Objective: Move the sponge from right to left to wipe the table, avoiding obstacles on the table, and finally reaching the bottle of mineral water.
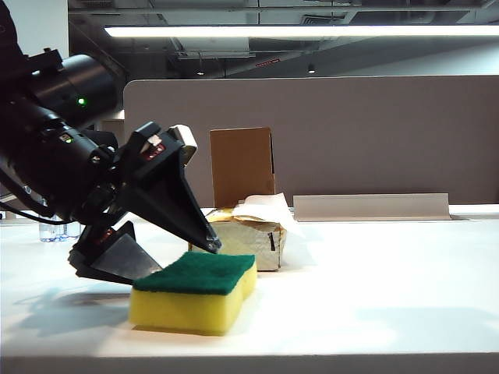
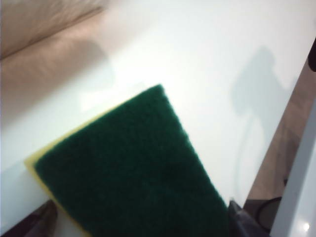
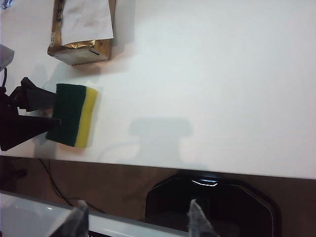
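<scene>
Sponge (image 1: 196,289) between spread left fingers (image 1: 181,204)

Low table-level exterior; overhead wrist views, sponge (image 1: 196,291) shared.

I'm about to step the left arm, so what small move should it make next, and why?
Probably close the left gripper on the sponge: its open fingers already straddle the sponge's end on the table, but nothing is gripped yet. The right gripper hangs open off the table edge.

A grey partition panel (image 1: 374,132) stood behind the counter, a long ceiling light strip (image 1: 300,31) glowed overhead, a pale tray-like rail (image 1: 370,207) lay at the rear, and dark cables (image 3: 54,182) trailed below.
</scene>
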`<control>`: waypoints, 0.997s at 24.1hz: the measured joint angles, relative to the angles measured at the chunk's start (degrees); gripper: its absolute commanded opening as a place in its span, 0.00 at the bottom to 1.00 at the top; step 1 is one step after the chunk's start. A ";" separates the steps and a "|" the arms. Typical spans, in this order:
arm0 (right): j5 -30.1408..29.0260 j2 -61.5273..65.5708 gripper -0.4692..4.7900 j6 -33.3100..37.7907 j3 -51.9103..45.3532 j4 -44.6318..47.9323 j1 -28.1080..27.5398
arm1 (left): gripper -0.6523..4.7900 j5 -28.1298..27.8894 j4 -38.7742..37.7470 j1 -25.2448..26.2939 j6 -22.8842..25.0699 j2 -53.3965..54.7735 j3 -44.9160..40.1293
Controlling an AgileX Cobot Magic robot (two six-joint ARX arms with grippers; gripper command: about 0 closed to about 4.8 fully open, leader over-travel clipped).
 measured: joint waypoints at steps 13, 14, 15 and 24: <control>0.00 0.00 0.54 0.00 0.00 0.00 0.00 | 0.22 -7.58 -0.52 -3.50 -0.66 0.77 0.09; 0.00 0.00 0.54 0.00 0.00 0.02 0.00 | 0.12 -7.56 -0.70 -3.58 -0.66 0.74 0.09; 0.02 0.00 0.54 0.00 0.00 0.02 0.00 | 0.11 -7.56 -0.83 -3.58 -0.63 0.74 0.11; 0.02 0.00 0.54 0.22 0.00 0.13 0.00 | 0.11 -8.20 -1.05 -3.58 -0.61 0.74 0.11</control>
